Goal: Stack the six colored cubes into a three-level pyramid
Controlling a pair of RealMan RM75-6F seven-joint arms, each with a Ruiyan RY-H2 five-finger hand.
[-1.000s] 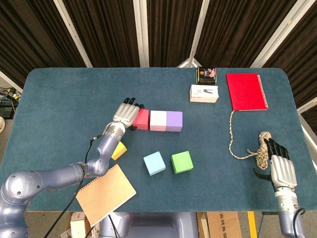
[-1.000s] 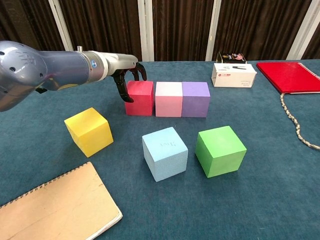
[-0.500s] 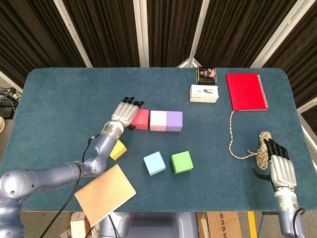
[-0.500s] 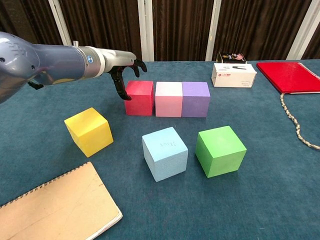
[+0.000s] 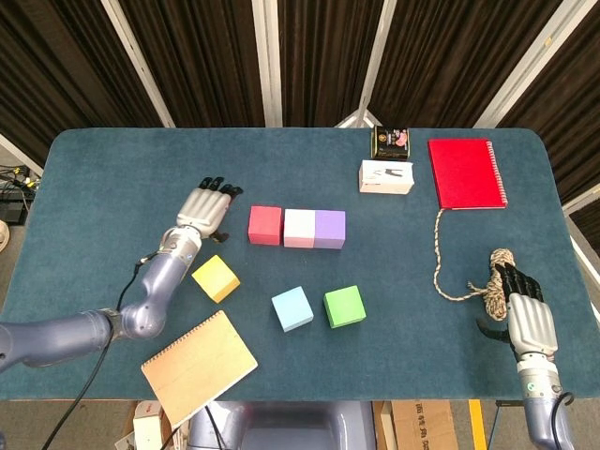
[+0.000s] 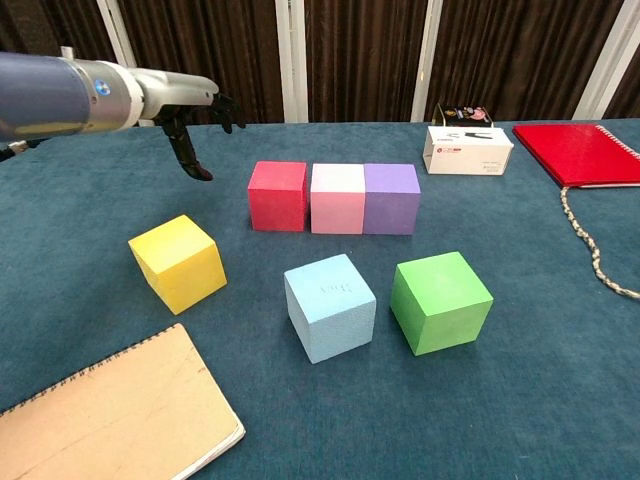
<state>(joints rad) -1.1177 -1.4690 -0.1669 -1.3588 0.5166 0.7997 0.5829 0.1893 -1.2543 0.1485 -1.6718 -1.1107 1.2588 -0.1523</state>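
A red cube (image 5: 265, 225) (image 6: 278, 195), a pink cube (image 5: 299, 228) (image 6: 338, 198) and a purple cube (image 5: 329, 229) (image 6: 392, 198) stand in a row, the pink and purple touching, a narrow gap between red and pink. In front lie a yellow cube (image 5: 216, 278) (image 6: 178, 263), a light blue cube (image 5: 292, 308) (image 6: 329, 306) and a green cube (image 5: 344, 306) (image 6: 441, 301). My left hand (image 5: 203, 209) (image 6: 190, 112) hovers open to the left of the red cube, apart from it, holding nothing. My right hand (image 5: 527, 317) hovers at the table's right front beside a rope coil, fingers loosely apart, holding nothing.
A tan notebook (image 5: 199, 366) (image 6: 110, 420) lies at the front left. A white box (image 5: 386, 176) (image 6: 467, 150), a dark tin (image 5: 392, 142) and a red notebook (image 5: 466, 172) (image 6: 580, 152) sit at the back right. A rope (image 5: 469, 272) (image 6: 592, 250) trails down the right side.
My left hand has let go of the red cube's left side and drawn back to the left, rising a little. The cubes and the right hand have stayed put.
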